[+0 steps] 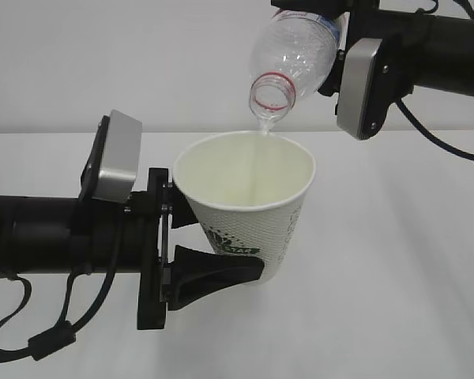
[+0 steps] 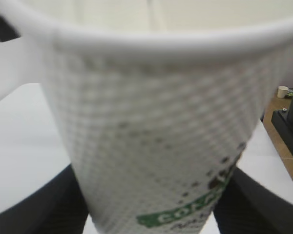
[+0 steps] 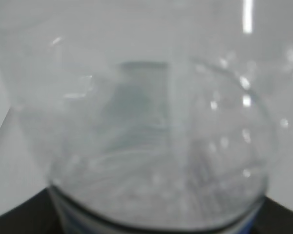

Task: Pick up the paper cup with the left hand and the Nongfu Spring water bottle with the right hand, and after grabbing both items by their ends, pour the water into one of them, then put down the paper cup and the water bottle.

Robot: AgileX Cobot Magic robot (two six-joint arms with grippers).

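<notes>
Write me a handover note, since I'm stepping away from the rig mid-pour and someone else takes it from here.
Left end effector: shut on the paper cup, gripping it low on the wall and holding it upright above the table.
Right end effector: shut on the Nongfu Spring water bottle, tipped mouth-down just above the cup's rim.
Done: both things picked up; pouring is underway, with a thin stream of water leaving the bottle's mouth into the cup.
Left: finish the pour, bring the bottle upright, then set down cup and bottle.
Fill level in the cup can't be judged.
</notes>
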